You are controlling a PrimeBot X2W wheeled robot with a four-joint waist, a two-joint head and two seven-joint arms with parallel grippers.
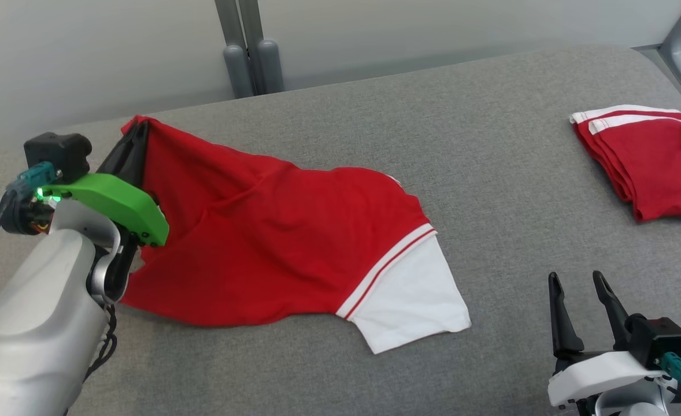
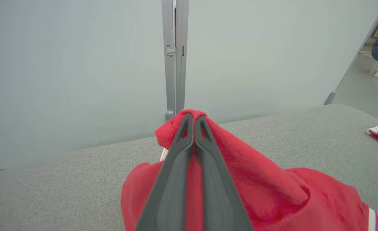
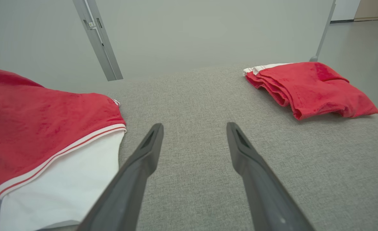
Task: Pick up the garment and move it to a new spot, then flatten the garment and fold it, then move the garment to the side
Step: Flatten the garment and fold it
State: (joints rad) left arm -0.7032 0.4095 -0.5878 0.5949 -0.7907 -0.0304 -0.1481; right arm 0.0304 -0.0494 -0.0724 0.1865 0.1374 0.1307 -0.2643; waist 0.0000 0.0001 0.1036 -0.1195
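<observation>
Left end effector [image 1: 138, 126] on garment [image 1: 271, 242] edge

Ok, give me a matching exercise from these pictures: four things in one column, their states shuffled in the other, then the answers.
Things:
1. left gripper
2. right gripper
3. shirt
4. folded pile

States:
A. lies on the right side of the table
B. open, holding nothing
C. shut on red cloth
D. one end lifted, white sleeve lying flat

Pairs: 1-C, 2-B, 3-D, 4-A
</observation>
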